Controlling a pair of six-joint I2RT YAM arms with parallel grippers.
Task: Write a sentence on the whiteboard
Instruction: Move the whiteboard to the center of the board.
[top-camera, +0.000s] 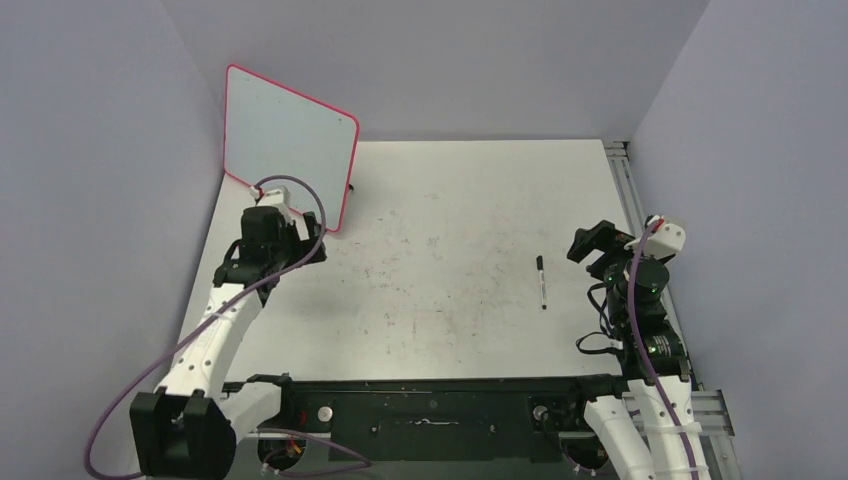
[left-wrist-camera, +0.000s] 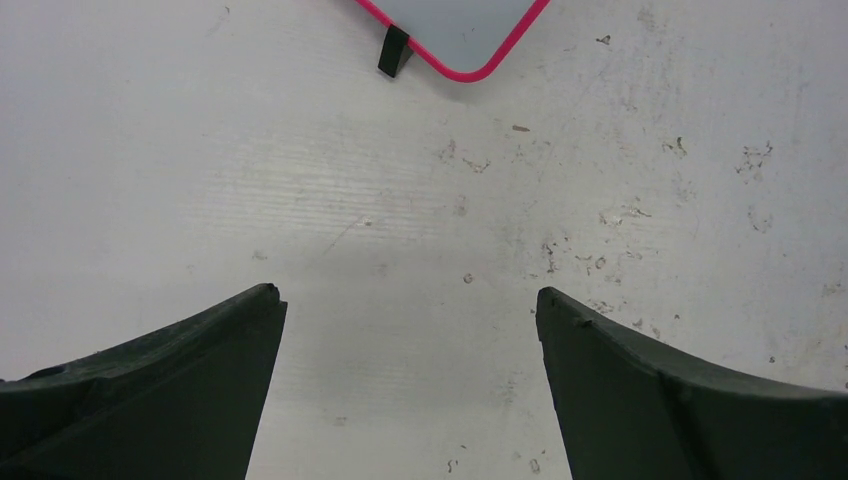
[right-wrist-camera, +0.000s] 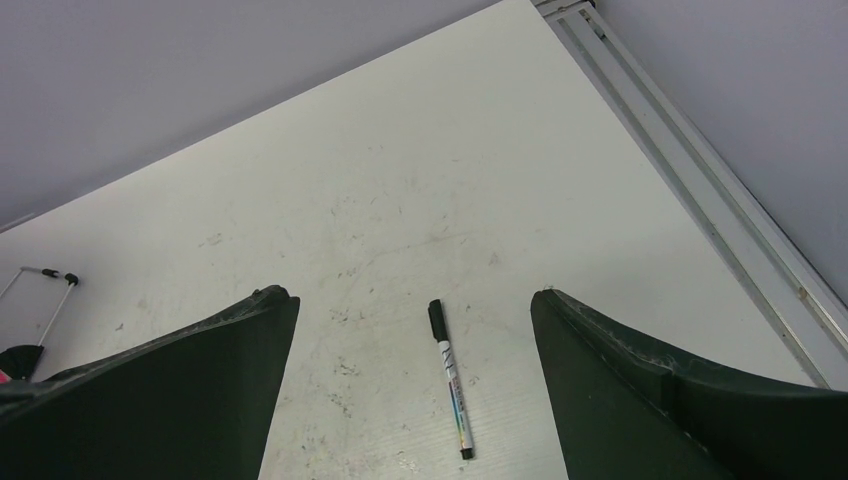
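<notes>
Top: glossy, round-cornered whiteboard (top-camera: 285, 140), pink-rimmed, stands far left on the scuffed table (top-camera: 450, 200); a slim pen (top-camera: 541, 281) lies right.
Left wrist: left gripper (left-wrist-camera: 410, 295) – matte black, spread wide, empty.
Right wrist: right gripper (right-wrist-camera: 415, 292) – likewise agape, empty.

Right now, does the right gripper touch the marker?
Apart. The right wrist view shows the marker on the table, clear of both fingers of the open right gripper.
</notes>
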